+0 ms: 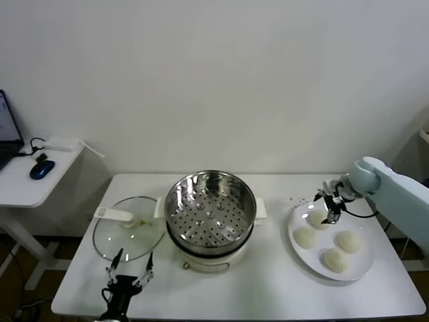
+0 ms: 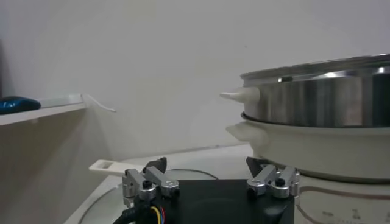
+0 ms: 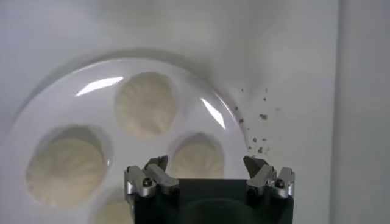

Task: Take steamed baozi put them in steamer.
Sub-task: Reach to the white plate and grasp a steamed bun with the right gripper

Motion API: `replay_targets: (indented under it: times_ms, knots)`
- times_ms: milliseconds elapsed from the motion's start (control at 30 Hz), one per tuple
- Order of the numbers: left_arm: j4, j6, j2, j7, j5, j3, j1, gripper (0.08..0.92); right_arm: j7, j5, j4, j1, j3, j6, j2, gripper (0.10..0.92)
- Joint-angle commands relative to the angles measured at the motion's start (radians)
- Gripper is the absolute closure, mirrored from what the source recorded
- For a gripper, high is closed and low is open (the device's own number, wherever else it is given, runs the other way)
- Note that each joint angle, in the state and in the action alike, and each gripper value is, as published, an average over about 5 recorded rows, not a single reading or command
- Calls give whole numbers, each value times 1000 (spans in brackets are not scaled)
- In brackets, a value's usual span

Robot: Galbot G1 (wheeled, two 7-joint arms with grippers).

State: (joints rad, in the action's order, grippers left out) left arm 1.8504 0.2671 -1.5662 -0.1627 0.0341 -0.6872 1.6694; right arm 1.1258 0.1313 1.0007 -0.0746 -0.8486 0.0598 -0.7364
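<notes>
The steamer (image 1: 210, 215), a shiny steel pot with a perforated floor on a white base, stands mid-table and is empty. Four cream-white baozi lie on a white plate (image 1: 364, 258) at the right: (image 1: 318, 219), (image 1: 305, 237), (image 1: 348, 241), (image 1: 334, 259). My right gripper (image 1: 331, 206) is open just above the far-left bun. In the right wrist view its jaws (image 3: 206, 163) straddle that bun (image 3: 196, 159) without touching it. My left gripper (image 1: 129, 268) is open and empty at the table's front edge, left of the steamer (image 2: 323, 103).
A glass lid (image 1: 129, 227) with a white handle lies flat left of the steamer. Dark crumbs (image 1: 298, 198) dot the table behind the plate. A white side table at far left holds a blue mouse (image 1: 41, 169). A wall stands behind the table.
</notes>
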Motion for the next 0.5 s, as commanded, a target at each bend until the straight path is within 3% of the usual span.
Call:
replay_targets:
  times_ms: [33,500]
  knots:
    - [-11,13,2,-12,11,-11,1,177,79,13,-163,-104,-134,-58,-100,203]
    - [-36,31,3,-10,25,-23,-1,177,82,70,-268,-42,-61,-72,-155,203]
